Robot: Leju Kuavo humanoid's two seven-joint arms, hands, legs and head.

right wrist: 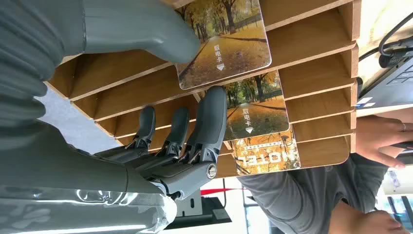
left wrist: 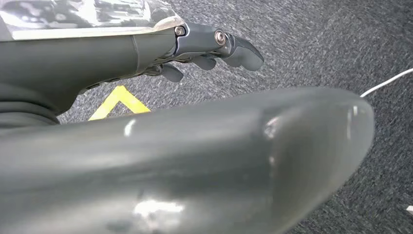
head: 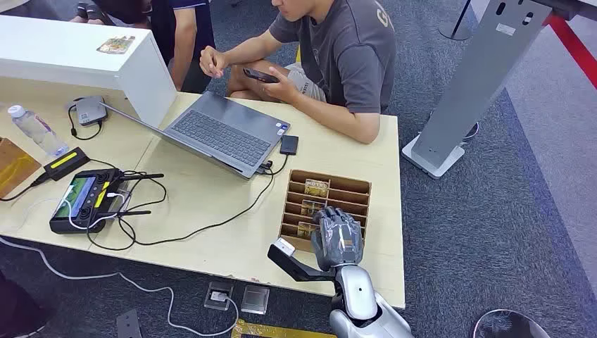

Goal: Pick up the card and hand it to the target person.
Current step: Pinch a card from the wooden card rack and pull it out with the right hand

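A wooden slotted rack (head: pixel 352 184) stands on the table's near right corner, with three autumn-photo cards upright in its slots. My right hand (head: pixel 338 236) hovers over its front slots. In the right wrist view the thumb (right wrist: pixel 141 27) lies at the face of the nearest card (right wrist: pixel 224 39), while the fingers (right wrist: pixel 212 112) reach down on its other side, in front of the second card (right wrist: pixel 253 109). A gap shows between thumb and fingers, and the card sits in its slot (right wrist: pixel 311 44). My left hand (left wrist: pixel 214 48) hangs over the carpet with nothing in it. A person (head: pixel 352 49) in a grey shirt sits across the table looking at a phone.
An open laptop (head: pixel 218 134), a handheld controller (head: pixel 84 201) with tangled cables, a water bottle (head: pixel 35 130) and a white box (head: pixel 70 53) occupy the table's left and middle. A grey metal stand (head: pixel 472 77) rises on the carpet to the right.
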